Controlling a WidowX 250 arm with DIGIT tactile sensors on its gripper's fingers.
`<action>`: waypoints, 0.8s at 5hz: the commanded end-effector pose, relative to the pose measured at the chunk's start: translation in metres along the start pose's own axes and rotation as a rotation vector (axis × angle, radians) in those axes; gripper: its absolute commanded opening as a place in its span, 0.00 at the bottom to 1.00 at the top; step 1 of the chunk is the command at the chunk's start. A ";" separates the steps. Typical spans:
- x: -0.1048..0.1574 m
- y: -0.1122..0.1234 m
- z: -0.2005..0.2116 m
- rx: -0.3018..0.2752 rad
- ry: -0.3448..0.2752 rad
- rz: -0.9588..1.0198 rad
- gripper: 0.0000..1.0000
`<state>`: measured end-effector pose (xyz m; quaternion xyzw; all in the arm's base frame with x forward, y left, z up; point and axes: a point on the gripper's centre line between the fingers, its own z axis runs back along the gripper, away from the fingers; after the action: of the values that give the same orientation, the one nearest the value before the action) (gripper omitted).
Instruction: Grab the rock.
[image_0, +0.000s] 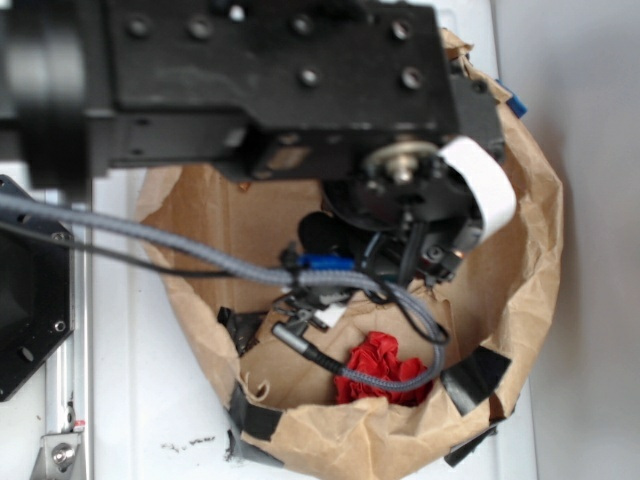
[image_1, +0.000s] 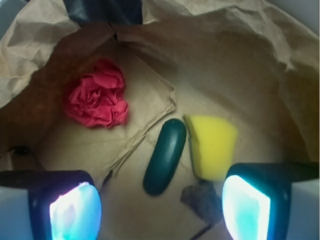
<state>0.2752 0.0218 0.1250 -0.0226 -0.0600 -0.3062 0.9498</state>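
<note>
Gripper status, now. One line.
Gripper: open, holding nothing; in the wrist view its jaws stand wide apart above the bag floor, with the rock low between them, close to the right-hand pad and not gripped.

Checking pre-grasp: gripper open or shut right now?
Open. In the wrist view the gripper has its two lit fingers spread wide apart, nothing between them; the rock sits just ahead, beside the right one.
</note>
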 end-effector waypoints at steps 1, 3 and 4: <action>-0.003 0.008 -0.010 0.011 -0.003 0.009 1.00; -0.007 0.008 -0.019 0.025 0.026 0.010 1.00; -0.018 0.013 -0.020 0.023 0.021 0.011 1.00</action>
<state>0.2685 0.0402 0.0919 -0.0202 -0.0318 -0.3064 0.9512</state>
